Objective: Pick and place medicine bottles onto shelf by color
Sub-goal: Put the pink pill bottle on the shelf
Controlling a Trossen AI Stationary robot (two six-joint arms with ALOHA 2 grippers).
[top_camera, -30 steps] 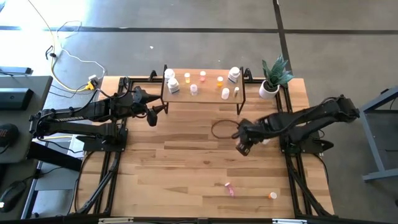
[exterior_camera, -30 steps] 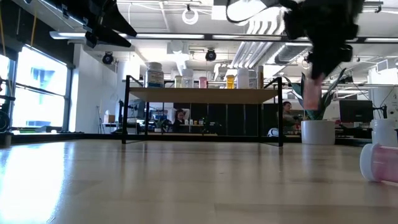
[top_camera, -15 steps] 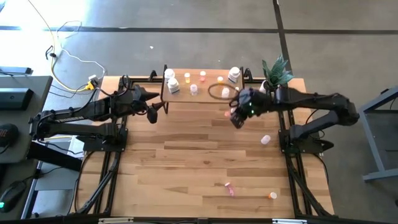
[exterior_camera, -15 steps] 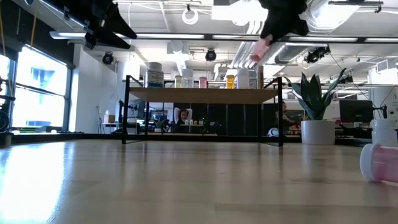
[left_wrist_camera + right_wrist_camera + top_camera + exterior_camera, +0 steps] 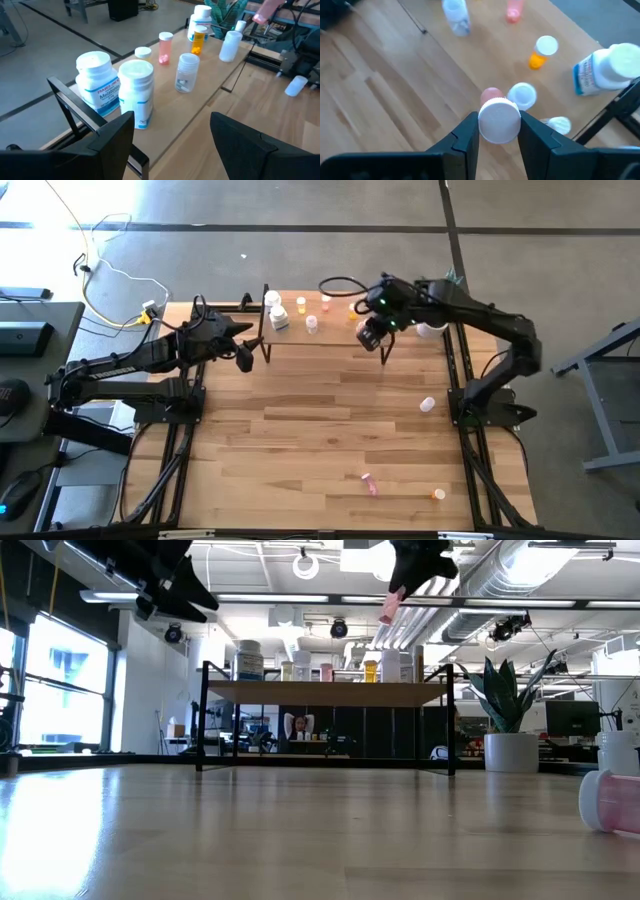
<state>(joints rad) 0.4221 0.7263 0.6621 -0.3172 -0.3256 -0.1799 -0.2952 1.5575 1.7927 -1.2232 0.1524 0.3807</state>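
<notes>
A: The medicine bottles are mostly found on the shelf, near the upper middle of the high view. Two large white bottles are stood at its left end, just beside the edge. A pink bottle, an orange bottle and a clear bottle are spaced along the board.

B: Where is the right gripper seen?

A: It is held above the right part of the shelf, in the upper middle of the high view. A pink white-capped bottle is pinched between its fingers. In the low view the same bottle is seen tilted, well above the shelf top.

B: And the left gripper?

A: It is parked just off the left end of the shelf, its fingers spread apart and nothing held between them.

B: How much open room is shown on the table?

A: The wide middle of the boards is left bare. A white bottle is lain at the right, near the right arm's base. A small pink bottle and a small orange bottle are lain near the lower edge, well apart from the shelf. A plant pot is stood beside the shelf's right end, at the far right corner of the table.
</notes>
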